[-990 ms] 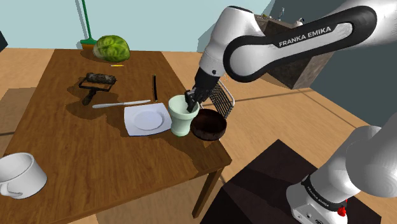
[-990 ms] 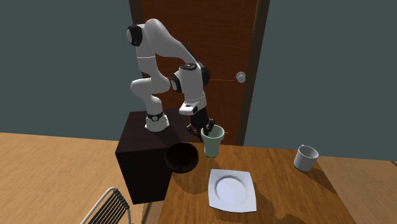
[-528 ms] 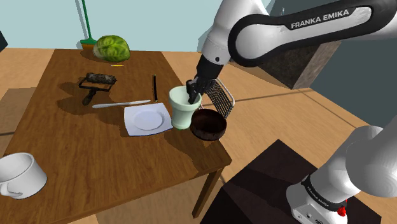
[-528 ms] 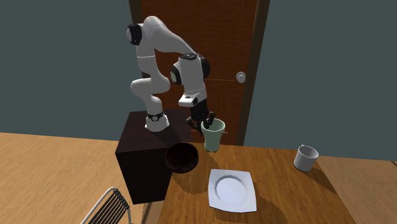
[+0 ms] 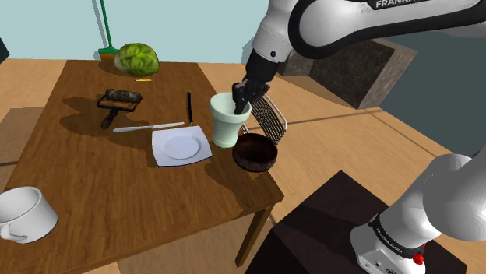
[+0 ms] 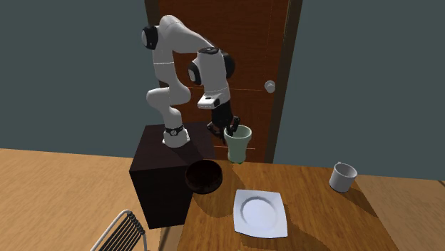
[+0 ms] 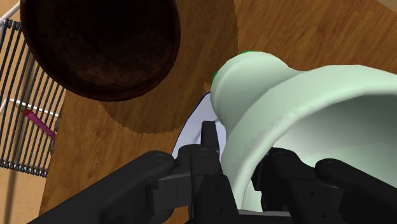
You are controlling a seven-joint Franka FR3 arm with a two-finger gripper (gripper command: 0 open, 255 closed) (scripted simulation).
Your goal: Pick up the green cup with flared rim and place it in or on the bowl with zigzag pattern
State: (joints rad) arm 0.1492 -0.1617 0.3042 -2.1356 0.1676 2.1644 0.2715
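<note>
A pale green cup with a flared rim hangs above the wooden table, clear of its surface. My black gripper is shut on the cup's rim, one finger inside and one outside. The second exterior view has the cup raised under the gripper, above the table's end nearest the stand. A dark brown bowl sits on the table corner just below and beside the cup. From the wrist, the cup is clasped in the gripper, with the bowl farther out on the wood.
A white square plate lies beside the bowl. A knife, a thin black stick, a dark roller tool and a green cabbage lie farther along. A white mug sits near the shoulder view's lower left. A wire rack stands off the table edge.
The gripper has risen with the green cup in it, lifting it off the table and slightly away from the plate. The bowl and everything else stayed put.
</note>
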